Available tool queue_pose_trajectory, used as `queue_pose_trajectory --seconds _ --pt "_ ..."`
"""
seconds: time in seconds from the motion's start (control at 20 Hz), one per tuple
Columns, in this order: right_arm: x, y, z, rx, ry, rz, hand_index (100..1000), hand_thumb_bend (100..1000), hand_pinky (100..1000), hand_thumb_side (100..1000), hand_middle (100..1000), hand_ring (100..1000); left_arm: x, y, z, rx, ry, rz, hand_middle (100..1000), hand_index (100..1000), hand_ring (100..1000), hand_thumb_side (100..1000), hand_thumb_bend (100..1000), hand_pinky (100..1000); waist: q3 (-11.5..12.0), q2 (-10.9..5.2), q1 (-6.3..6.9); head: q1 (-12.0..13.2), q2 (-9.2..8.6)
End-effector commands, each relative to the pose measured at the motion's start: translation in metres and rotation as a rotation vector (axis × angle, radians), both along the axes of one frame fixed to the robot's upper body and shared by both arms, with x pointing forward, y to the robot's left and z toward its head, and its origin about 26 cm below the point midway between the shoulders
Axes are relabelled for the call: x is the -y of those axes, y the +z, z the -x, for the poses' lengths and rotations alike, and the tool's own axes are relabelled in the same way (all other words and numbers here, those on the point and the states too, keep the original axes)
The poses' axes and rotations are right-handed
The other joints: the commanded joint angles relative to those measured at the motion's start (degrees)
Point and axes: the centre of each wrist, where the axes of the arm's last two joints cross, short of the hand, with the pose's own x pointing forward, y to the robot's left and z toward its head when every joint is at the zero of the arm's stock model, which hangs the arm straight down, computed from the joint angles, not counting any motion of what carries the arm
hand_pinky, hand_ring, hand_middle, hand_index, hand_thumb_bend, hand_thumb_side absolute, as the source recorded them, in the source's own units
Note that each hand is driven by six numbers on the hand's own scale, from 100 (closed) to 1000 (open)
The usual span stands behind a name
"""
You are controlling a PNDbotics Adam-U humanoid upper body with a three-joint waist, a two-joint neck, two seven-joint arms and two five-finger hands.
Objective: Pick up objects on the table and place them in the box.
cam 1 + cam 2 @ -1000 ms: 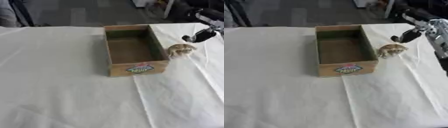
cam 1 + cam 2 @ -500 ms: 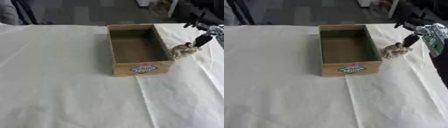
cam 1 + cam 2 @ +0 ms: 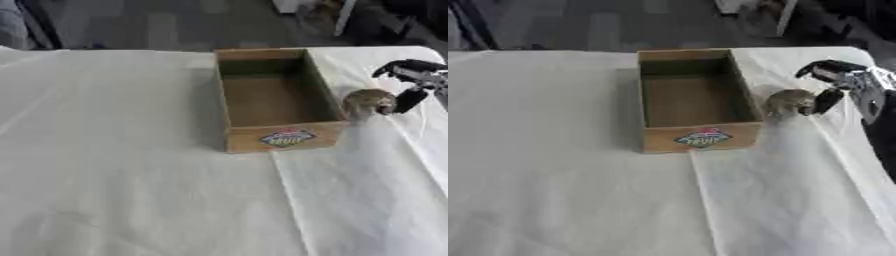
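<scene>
Partly blurred: tan lump beside right robot hand

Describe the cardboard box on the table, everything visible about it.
The box is an open-topped rectangular tray of brown cardboard with low walls and no lid. Its short near wall carries a colourful printed label; the blurred large lettering seems to read "FRUIT". The inside looks empty. It sits flat and upright on the white cloth, long side running away from the camera. A small rounded brownish object lies just outside its right wall; actual contact cannot be told. No hand touches the box.
</scene>
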Motion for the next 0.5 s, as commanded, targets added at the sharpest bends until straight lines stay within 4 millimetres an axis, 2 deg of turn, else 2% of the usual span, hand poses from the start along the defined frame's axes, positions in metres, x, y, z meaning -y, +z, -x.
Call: queue_pose_trajectory --seconds 0.05,0.5 --pt "0.0081 0.0075 0.0026 -0.002 -0.015 0.022 912 427 837 100 922 926 -0.0023 0.0093 -0.0007 0.027 -0.008 -0.022 477 624 494 528 410 510 0.1 -0.90 0.14 -0.3 0.16" --pt "0.0047 0.0032 -0.0003 0.021 -0.007 0.017 907 422 812 100 909 907 -0.0013 0.0093 -0.0007 0.026 -0.012 -0.019 477 624 493 528 410 511 0.3 -0.71 0.38 -0.7 0.26"
